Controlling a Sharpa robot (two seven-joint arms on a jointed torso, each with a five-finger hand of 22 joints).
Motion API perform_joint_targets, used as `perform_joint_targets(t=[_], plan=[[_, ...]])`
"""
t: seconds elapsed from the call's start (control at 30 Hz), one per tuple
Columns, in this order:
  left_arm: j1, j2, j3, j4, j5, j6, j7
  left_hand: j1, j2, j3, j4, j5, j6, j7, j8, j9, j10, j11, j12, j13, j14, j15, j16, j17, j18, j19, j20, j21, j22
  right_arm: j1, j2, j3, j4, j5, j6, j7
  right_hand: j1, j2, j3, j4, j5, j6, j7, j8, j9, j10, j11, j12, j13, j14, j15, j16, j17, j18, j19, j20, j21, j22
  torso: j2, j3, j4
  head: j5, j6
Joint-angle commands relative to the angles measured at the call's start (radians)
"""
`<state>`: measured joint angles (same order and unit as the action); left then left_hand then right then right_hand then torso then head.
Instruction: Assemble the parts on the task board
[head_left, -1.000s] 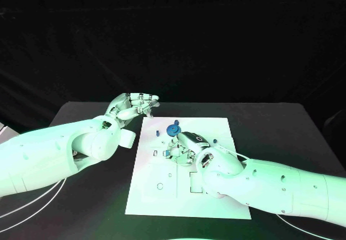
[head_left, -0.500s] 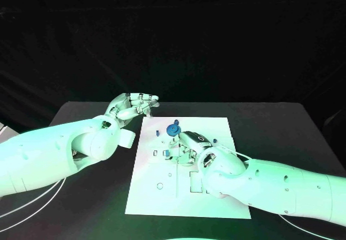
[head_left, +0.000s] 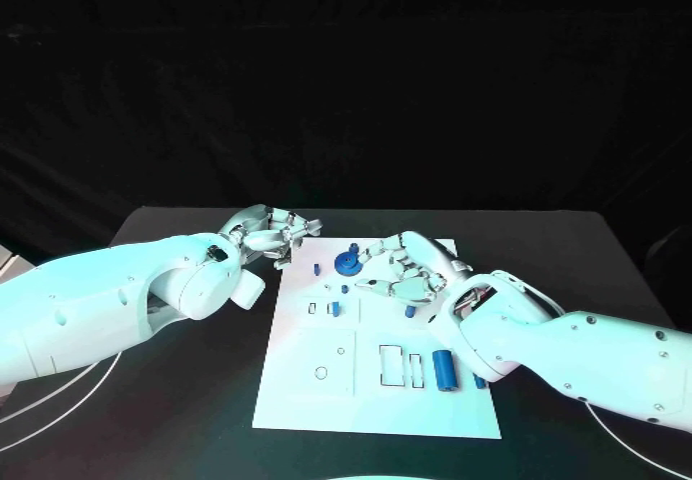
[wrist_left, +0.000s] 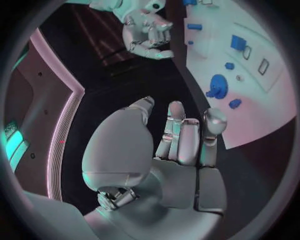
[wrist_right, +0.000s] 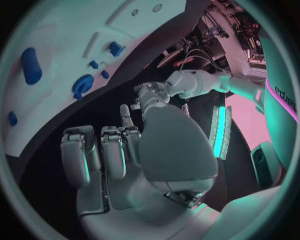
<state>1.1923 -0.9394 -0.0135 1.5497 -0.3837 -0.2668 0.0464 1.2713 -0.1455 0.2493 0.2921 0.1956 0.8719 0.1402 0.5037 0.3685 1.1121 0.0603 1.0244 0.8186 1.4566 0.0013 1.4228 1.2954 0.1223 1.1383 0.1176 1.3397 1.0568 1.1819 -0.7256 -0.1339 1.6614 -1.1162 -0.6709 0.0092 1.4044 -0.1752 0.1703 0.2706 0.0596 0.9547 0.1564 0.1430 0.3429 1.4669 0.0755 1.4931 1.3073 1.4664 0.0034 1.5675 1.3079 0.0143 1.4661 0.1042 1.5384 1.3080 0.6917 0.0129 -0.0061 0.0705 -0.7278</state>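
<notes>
Both hands hover empty over the task board's (head_left: 433, 410) far edge.

Left hand (wrist_left: 169, 150) empty, fingers (wrist_left: 176, 114) apart, beside task board (wrist_left: 275, 107); blue gear (wrist_left: 218, 85) on board.

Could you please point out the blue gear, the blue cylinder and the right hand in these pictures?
blue gear (head_left: 346, 262): head view, on its round face.
blue cylinder (head_left: 446, 370): head view, on the middle of its length.
right hand (head_left: 402, 268): head view, on the middle of the hand, above the board.
</notes>
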Motion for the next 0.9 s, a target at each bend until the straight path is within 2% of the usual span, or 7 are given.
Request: perform_joint_targets(t=[0.03, 0.07, 0.23, 0.33, 0.47, 0.77, 0.9], plan=[[0.002, 0.005, 0.001, -0.003, -0.233, 0.146, -0.266, -0.047, 0.012, -0.018, 0.001, 0.004, 0.008, -0.015, 0.037, 0.025, 0.052, -0.010, 0.085, 0.087, 0.029, -0.010, 0.030, 0.050, -0.016, 0.045, -0.008, 0.025, 0.045, 0.016, -0.026, 0.002, 0.011, 0.289, -0.023, 0.152, 0.005, 0.003, 0.005, 0.006, 0.001, 0.007, -0.002, 0.008, 0.003, 0.039, -0.002, -0.003, 0.206, 0.100, -0.002, -0.003, 0.248, -0.005, 0.086, 0.003, -0.002, 0.240, -0.014, 0.0011, -0.0013, 0.005, -0.009], [0.002, 0.007, 0.002, -0.004, -0.263, 0.168, -0.296, -0.049, 0.013, -0.019, 0.001, 0.004, 0.008, -0.016, 0.039, 0.027, 0.054, -0.010, 0.088, 0.089, 0.030, -0.011, 0.031, 0.051, -0.017, 0.047, -0.009, 0.026, 0.046, 0.022, -0.034, 0.003, 0.012, 0.318, -0.024, 0.157, 0.004, 0.003, 0.004, 0.007, 0.001, 0.007, -0.003, 0.009, 0.003, 0.039, -0.003, -0.002, 0.206, 0.101, -0.002, -0.003, 0.248, -0.005, 0.087, 0.003, -0.001, 0.240, -0.016, 0.0021, -0.0016, 0.008, -0.011], [0.006, 0.032, 0.002, -0.012, -0.433, 0.277, -0.447, -0.116, 0.037, -0.058, 0.002, 0.003, 0.021, -0.039, 0.099, 0.079, 0.116, -0.031, 0.167, 0.177, 0.059, -0.030, 0.064, 0.109, -0.029, 0.101, -0.025, 0.055, 0.102, 0.051, -0.077, 0.008, 0.013, 0.433, -0.024, 0.166, -0.001, 0.003, 0.002, 0.010, 0.000, 0.007, -0.003, 0.013, 0.005, 0.039, -0.003, -0.002, 0.206, 0.100, -0.003, -0.004, 0.247, -0.005, 0.086, 0.002, -0.002, 0.240, -0.022, 0.0042, -0.0018, 0.014, -0.021], [0.007, 0.054, 0.002, -0.020, -0.503, 0.328, -0.511, -0.132, 0.042, -0.067, 0.003, 0.001, 0.020, -0.043, 0.107, 0.090, 0.123, -0.034, 0.175, 0.187, 0.063, -0.033, 0.068, 0.116, -0.031, 0.110, -0.029, 0.060, 0.112, 0.064, -0.091, 0.009, 0.003, 0.464, -0.023, 0.162, -0.001, 0.003, 0.002, 0.010, 0.000, 0.007, -0.003, 0.013, 0.005, 0.038, -0.003, -0.003, 0.205, 0.100, -0.003, -0.004, 0.247, -0.005, 0.086, 0.002, -0.003, 0.240, -0.023, 0.0057, -0.0040, 0.017, -0.024], [0.011, 0.082, 0.002, -0.035, -0.548, 0.353, -0.554, -0.138, 0.043, -0.072, 0.003, 0.001, 0.016, -0.043, 0.108, 0.093, 0.120, -0.035, 0.172, 0.182, 0.063, -0.034, 0.068, 0.115, -0.032, 0.111, -0.030, 0.060, 0.113, 0.073, -0.098, 0.010, -0.010, 0.486, -0.021, 0.153, 0.000, 0.002, 0.001, 0.009, 0.000, 0.004, -0.003, 0.013, 0.005, 0.039, -0.004, -0.003, 0.206, 0.100, -0.003, -0.004, 0.246, -0.005, 0.086, 0.002, -0.003, 0.239, -0.023, 0.0073, -0.0044, 0.019, -0.030], [0.034, 0.157, 0.000, -0.091, -0.582, 0.384, -0.594, -0.145, 0.044, -0.078, 0.003, 0.002, 0.007, -0.041, 0.104, 0.097, 0.113, -0.034, 0.166, 0.173, 0.062, -0.034, 0.066, 0.113, -0.032, 0.113, -0.031, 0.061, 0.115, 0.083, -0.105, 0.010, -0.034, 0.499, -0.014, 0.128, 0.000, 0.002, 0.000, 0.008, 0.000, -0.003, -0.002, 0.012, 0.005, 0.038, -0.003, -0.003, 0.205, 0.100, -0.004, -0.004, 0.246, -0.005, 0.085, 0.001, -0.004, 0.239, -0.021, 0.0060, -0.0059, 0.021, -0.037], [0.044, 0.188, -0.005, -0.112, -0.584, 0.399, -0.600, -0.146, 0.044, -0.079, 0.003, 0.002, 0.006, -0.041, 0.104, 0.097, 0.112, -0.033, 0.165, 0.173, 0.062, -0.033, 0.066, 0.113, -0.032, 0.113, -0.031, 0.061, 0.114, 0.084, -0.105, 0.010, -0.042, 0.497, -0.010, 0.116, 0.000, 0.002, 0.000, 0.008, 0.000, -0.006, -0.002, 0.012, 0.004, 0.038, -0.003, -0.003, 0.205, 0.100, -0.004, -0.005, 0.245, -0.005, 0.085, 0.001, -0.004, 0.239, -0.021, 0.0058, -0.0037, 0.019, -0.040]])
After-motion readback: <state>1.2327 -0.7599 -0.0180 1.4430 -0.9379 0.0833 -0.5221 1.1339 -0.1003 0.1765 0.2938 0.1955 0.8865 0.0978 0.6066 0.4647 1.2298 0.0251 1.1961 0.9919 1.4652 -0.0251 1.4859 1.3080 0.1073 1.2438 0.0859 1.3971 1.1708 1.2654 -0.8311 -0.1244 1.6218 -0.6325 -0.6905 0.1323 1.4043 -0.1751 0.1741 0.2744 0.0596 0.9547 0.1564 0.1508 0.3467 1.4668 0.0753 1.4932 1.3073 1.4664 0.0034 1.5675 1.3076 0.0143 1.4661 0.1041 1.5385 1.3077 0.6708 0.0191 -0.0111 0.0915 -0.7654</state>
